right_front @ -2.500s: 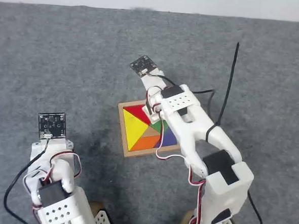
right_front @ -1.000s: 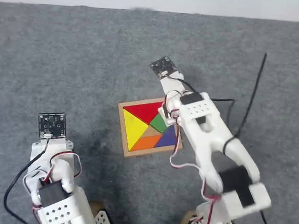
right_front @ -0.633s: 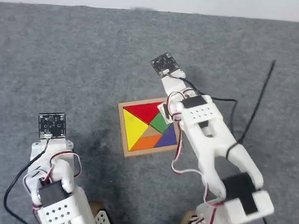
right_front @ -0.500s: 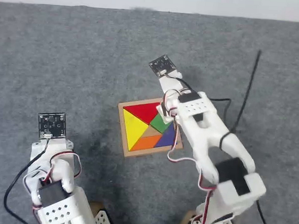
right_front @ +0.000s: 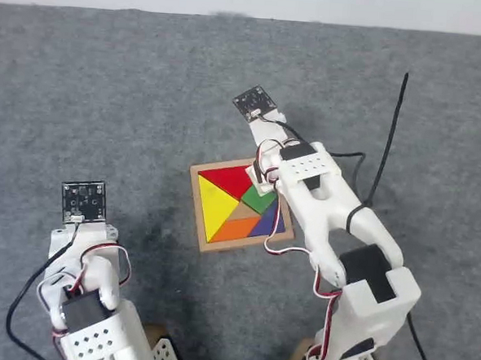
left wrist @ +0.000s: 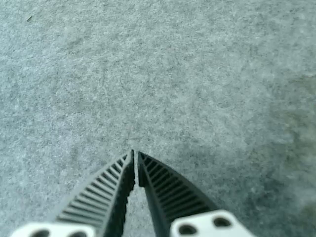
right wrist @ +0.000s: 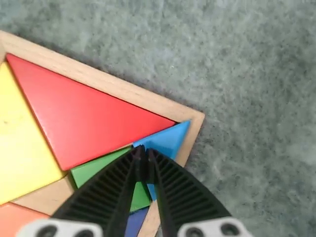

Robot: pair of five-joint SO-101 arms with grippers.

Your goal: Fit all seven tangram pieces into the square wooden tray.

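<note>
Right fingers (right wrist: pixel 118 190), pressed together, seemingly touch the smooth blue triangular piece (right wrist: pixel 168 139) beneath their tips; left fingers (left wrist: pixel 111 190), also together, hover over fuzzy grey counter (left wrist: pixel 197 74).

Mottled grey felt covers the table (right_front: pixel 108 82). The tan wooden tray (right_front: pixel 196 202) shows a red piece (right_front: pixel 231 179), yellow piece (right_front: pixel 210 207), green piece (right_front: pixel 258 201), orange piece (right_front: pixel 236 227) and purple-blue piece (right_front: pixel 269 223).

Tray (right_front: pixel 196 202) edge hidden under right arm (right_front: pixel 328 210); blue piece (right wrist: pixel 169 138) partly behind right pincer (right wrist: pixel 144 150).
</note>
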